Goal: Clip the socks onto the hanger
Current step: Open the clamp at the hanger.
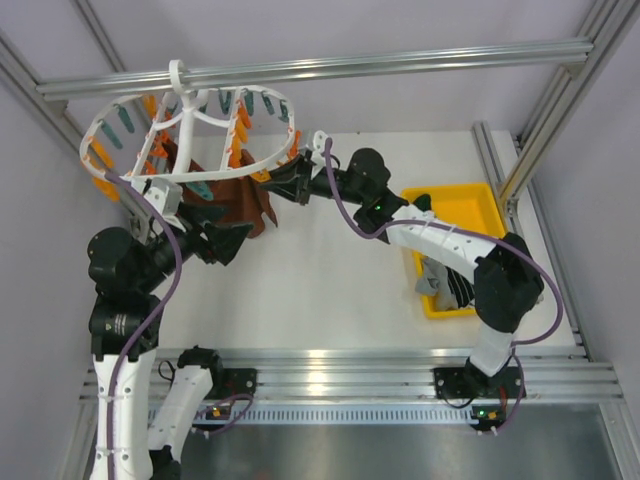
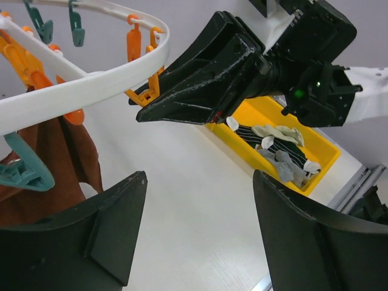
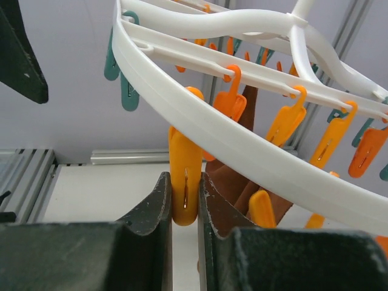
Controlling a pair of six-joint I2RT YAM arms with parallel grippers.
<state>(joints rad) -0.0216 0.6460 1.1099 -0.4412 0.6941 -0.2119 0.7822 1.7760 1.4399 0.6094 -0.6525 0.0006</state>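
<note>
The white ring hanger (image 1: 190, 125) hangs by its hook from the aluminium bar, with orange and teal clips below it. A brown sock (image 1: 245, 205) hangs clipped under the ring, and shows in the left wrist view (image 2: 57, 157). My right gripper (image 1: 277, 182) is shut on an orange clip (image 3: 185, 176) at the ring's near rim (image 3: 254, 148). My left gripper (image 1: 235, 240) is open and empty (image 2: 200, 179), just below the ring beside the brown sock. Grey, white and striped socks (image 1: 445, 282) lie in the yellow tray; they also show in the left wrist view (image 2: 282, 151).
The yellow tray (image 1: 470, 200) sits at the right of the white table. Aluminium frame posts stand at the back and on both sides. The right arm stretches from the tray side across to the hanger.
</note>
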